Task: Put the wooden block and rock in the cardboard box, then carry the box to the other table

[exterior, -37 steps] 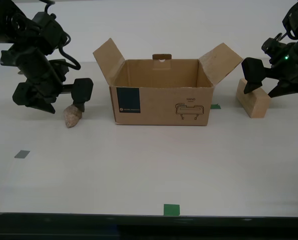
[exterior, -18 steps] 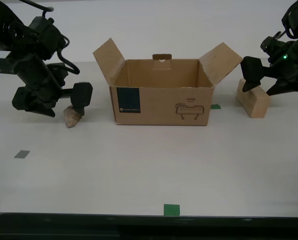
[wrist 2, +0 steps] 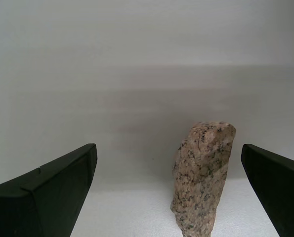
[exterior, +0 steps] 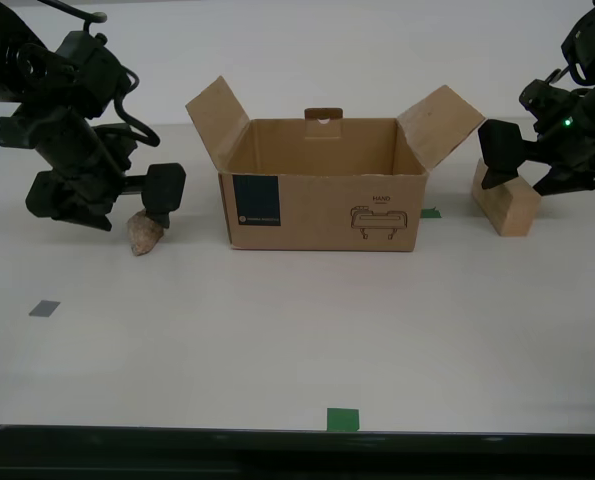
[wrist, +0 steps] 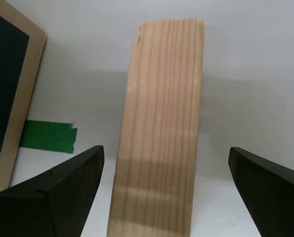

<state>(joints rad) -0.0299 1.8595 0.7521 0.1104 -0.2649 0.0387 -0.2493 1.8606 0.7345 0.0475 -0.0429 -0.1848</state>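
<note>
The open cardboard box (exterior: 322, 212) stands mid-table with its flaps spread. At the exterior view's left, the speckled rock (exterior: 144, 234) lies on the table, and my second gripper (exterior: 117, 200) is low over it, open. In the second wrist view the rock (wrist 2: 203, 177) sits between the spread fingers (wrist 2: 48, 192), nearer one of them. At the exterior view's right, the wooden block (exterior: 507, 205) rests on the table with my first gripper (exterior: 529, 168) open around its top. The first wrist view shows the block (wrist: 161, 133) centred between the jaws, untouched.
A green tape mark (exterior: 342, 419) lies near the table's front edge, a grey one (exterior: 44, 309) at the exterior view's left, and another green one (exterior: 430, 212) beside the box. The box's flaps (exterior: 217, 118) stick out toward both arms.
Both arms have shifted only slightly, settling closer around the rock and the block. Rock, block and box have not moved.
</note>
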